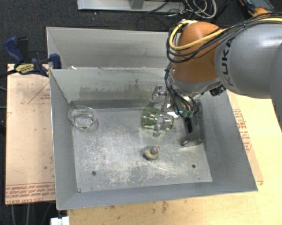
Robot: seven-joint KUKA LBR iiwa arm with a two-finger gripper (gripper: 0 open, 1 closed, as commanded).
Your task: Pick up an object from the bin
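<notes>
- Bin first: grey metal, sloped walls, scuffed flat floor, front wall closest to the camera.
- Next up, small round thing on the floor, tan-ish with a darker top, a bit right of centre, sitting alone and well apart from every wall. Too small to name the kind, honestly.
- Just behind that, greenish see-through thing, maybe a little cup or jar, lying tilted on the floor right of centre. Thing nearest the claw, by a long way.
- Then gripper, down low in the bin, reaching in from the right, metal tip right up against the green thing's right side and partly overlapping it. Claw spread or pinched? Can't tell, too much tangle of metal and cable right there. So can't call the green thing held either.
- Dark angled piece just right of the gripper, grey foot down on the floor near the right wall. Loose or part of the robot, can't tell.
- About as far back but way over on the left, clear glass cup, near the back left corner of the floor, well apart from everything else.
- Further back and higher, orange cover on the wrist, yellow and black cables looped over the top, hanging above the back right part of the bin.
- Farthest out, fat grey arm coming in from the right, crossing over the bin's right rim.
</notes>
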